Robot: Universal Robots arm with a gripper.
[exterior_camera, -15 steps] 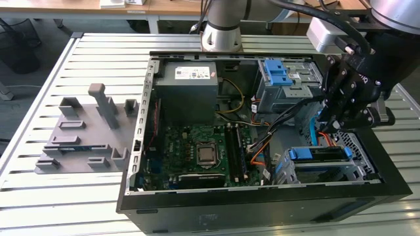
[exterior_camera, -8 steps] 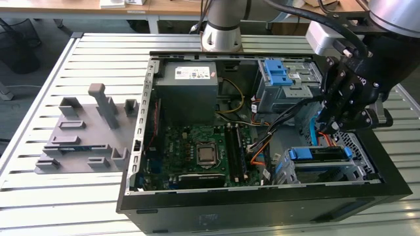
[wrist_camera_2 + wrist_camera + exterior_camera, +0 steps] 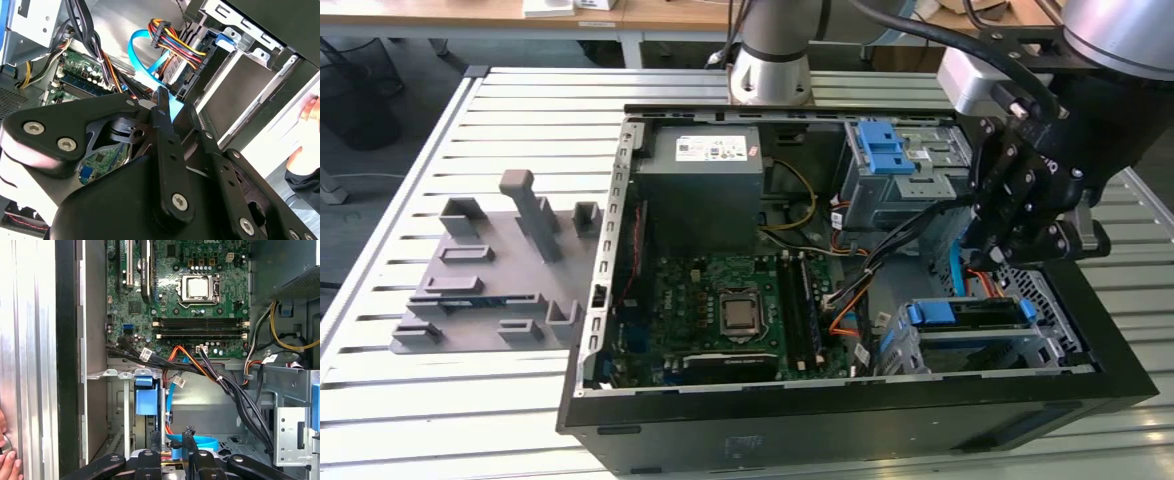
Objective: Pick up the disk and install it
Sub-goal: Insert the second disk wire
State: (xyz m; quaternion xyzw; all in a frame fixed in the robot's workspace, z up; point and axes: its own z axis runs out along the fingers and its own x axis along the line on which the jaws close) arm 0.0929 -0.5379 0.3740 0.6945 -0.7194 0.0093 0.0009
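Note:
The disk (image 3: 970, 313) sits edge-up in the drive cage (image 3: 1047, 345) at the near corner of the open computer case, on the exterior view's right; mostly its blue bracket shows. That bracket's blue tab (image 3: 146, 401) appears in the first wrist view and again in the second wrist view, as a small blue tab (image 3: 226, 40). My gripper (image 3: 987, 262) hangs just above and behind the cage, apart from the disk. Its thin black fingers stand a little apart in both wrist views (image 3: 187, 432) (image 3: 161, 96). A light-blue flat cable (image 3: 142, 70) runs right past the fingertips.
Bundles of black, orange and yellow cables (image 3: 220, 375) cross between the motherboard (image 3: 200, 290) and the cage. A ridged blue latch (image 3: 881, 150) tops the far drive bay beside the grey power supply (image 3: 700, 170). A grey fixture (image 3: 494, 270) lies left of the case. A person's hand (image 3: 310, 115) rests at the table's edge.

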